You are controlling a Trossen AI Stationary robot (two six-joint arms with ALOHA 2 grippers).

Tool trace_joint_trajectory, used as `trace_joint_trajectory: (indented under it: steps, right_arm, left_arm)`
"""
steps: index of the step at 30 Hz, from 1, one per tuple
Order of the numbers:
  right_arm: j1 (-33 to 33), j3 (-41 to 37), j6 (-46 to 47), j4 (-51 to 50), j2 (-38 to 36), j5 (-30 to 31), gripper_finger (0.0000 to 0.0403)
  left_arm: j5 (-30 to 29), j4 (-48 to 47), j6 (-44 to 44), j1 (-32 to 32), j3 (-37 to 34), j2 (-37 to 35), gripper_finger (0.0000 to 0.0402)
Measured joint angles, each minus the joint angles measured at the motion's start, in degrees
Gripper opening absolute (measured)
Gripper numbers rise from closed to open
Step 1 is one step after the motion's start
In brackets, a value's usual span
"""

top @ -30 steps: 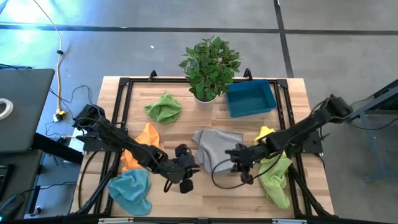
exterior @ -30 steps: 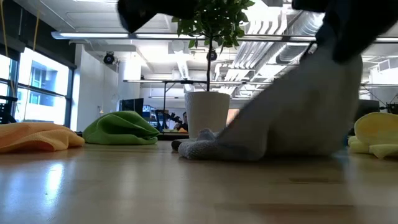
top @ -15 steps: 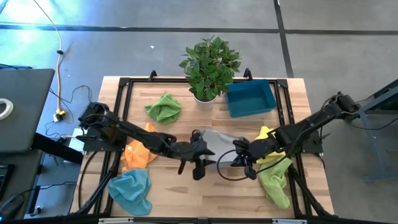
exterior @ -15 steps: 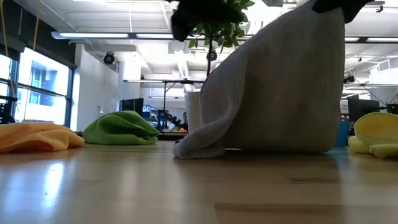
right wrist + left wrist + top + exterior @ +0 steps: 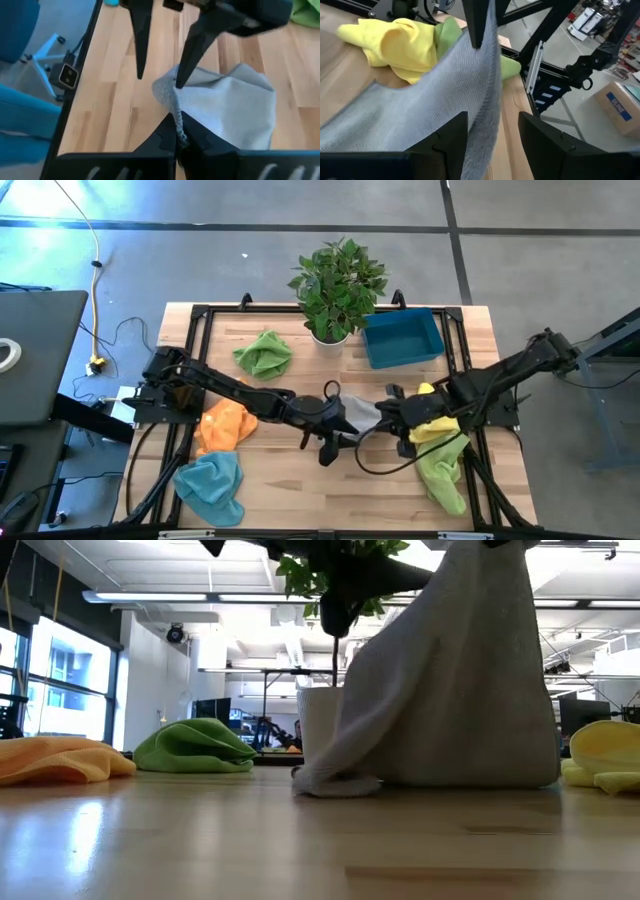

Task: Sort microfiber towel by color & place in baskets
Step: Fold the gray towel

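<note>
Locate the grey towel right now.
High view: the grey towel hangs mid-table between the left gripper and right gripper, lower edge on the wood, near the yellow towel.

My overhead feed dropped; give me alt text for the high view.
Both grippers meet mid-table at a gray towel, left gripper open beside it, right gripper clamped on it. Green, orange, teal and yellow towels lie around; the blue basket sits beside a potted plant.

A grey microfiber towel [image 5: 435,110] hung draped between the left gripper's [image 5: 492,137] spread fingers [image 5: 451,135]. A yellow towel [image 5: 400,45] lay on a green towel [image 5: 507,65] beyond it.
</note>
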Motion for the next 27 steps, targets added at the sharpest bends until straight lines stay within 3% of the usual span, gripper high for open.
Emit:
trace_joint_trajectory:
  steps: [9,19,27]
  right_arm:
    - [-0.2,1.0,-6.2,-1.1,0.0,-0.7,0.0]
    - [-0.2,1.0,-7.5,-1.1,0.0,2.8,0.0]
    - [-0.2,1.0,-7.5,-0.7,0.0,4.5,0.0]
  left_arm:
    - [-5.6,1.6,4.2,0.2,0.0,-0.1,0.0166]
    - [7.5,-0.3,4.3,0.0,0.0,-0.2,0.0165]
    - [5.2,-8.9,4.4,-1.4,0.0,-0.2,0.0165]
